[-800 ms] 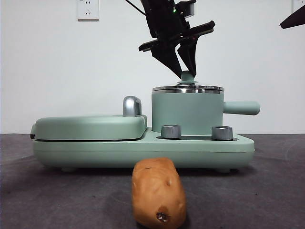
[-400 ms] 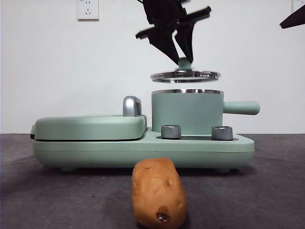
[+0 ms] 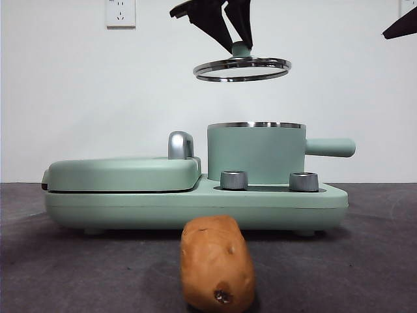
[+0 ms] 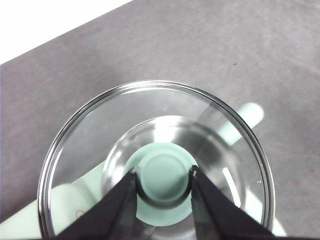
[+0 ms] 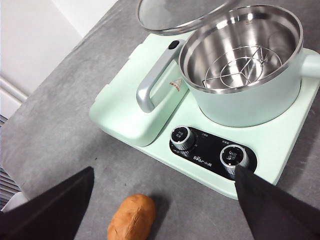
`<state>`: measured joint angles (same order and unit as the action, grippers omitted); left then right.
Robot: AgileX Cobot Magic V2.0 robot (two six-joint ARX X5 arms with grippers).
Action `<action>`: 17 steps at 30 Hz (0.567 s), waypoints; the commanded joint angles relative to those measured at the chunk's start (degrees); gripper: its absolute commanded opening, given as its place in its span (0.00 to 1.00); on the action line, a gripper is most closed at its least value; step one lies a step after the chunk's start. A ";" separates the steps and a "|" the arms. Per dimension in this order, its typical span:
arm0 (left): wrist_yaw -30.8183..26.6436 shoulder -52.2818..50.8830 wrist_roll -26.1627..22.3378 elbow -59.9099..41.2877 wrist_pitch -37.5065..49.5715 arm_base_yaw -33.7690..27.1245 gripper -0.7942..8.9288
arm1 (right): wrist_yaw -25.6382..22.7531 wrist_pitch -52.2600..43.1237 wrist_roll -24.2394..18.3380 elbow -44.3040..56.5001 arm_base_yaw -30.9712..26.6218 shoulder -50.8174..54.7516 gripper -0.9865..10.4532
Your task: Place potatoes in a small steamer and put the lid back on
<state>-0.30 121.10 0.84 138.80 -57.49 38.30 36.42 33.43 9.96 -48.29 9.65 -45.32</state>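
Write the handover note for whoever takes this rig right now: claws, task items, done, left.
Left claw: shut on the knob of the lid, holding it in the air above the steamer, slightly tilted.
Right claw: open, holding nothing, waiting above the table near the potato.
Steamer: uncovered on the green cooker base, a wire rack inside, no food in it.
Potato: lying on the table in front of the base, untouched.
Done: lid off.
Left: put the potato in the steamer, then put the lid back on.
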 commanded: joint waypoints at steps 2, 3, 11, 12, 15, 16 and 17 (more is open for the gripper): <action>-2.05 0.15 -0.44 2.25 -1.36 -1.20 0.10 | 0.20 -0.33 0.52 -0.79 0.15 -0.28 0.48; -2.82 0.15 -0.39 2.25 -2.10 -1.68 0.10 | 0.22 -0.26 0.52 -0.79 0.15 -0.28 0.48; -4.37 0.09 -0.15 2.25 -6.36 -7.69 0.10 | -0.52 0.96 0.57 -0.79 2.78 -0.35 0.48; -4.39 0.09 -0.15 2.25 -6.60 -8.46 0.10 | -0.68 0.98 0.68 -0.81 3.43 -0.35 0.48; -4.39 0.09 0.02 2.25 -7.34 -10.93 0.10 | -2.40 1.27 2.62 -1.07 6.03 -1.03 0.48; -4.39 0.09 0.04 2.25 -7.50 -11.65 0.10 | -3.21 1.64 2.99 -1.31 7.02 -1.46 0.48; -4.39 0.09 0.07 2.25 -7.58 -12.52 0.10 | -4.24 2.23 3.39 -1.70 8.33 -2.14 0.48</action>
<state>-4.49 121.10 0.86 138.80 -66.11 25.85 32.71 35.88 11.86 -48.73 17.04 -46.52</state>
